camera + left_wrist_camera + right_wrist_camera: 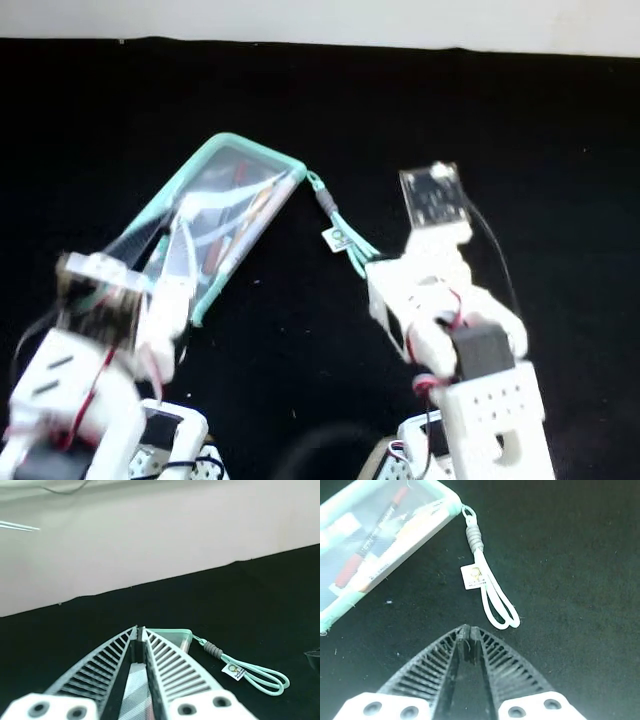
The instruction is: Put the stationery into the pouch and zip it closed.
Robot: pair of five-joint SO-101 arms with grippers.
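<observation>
Clear mint-edged zip pouch [237,200] lies flat and diagonal on black cloth-covered counter [520,130]. Red and white pens [384,522] are inside. Mint cord loop with small tag [492,600] trails from the pouch's far corner.

Left claw [136,629]: tips together over the pouch's near end; can't tell if it pinches fabric.

Right claw [468,629]: closed, empty, just short of the loop.
</observation>
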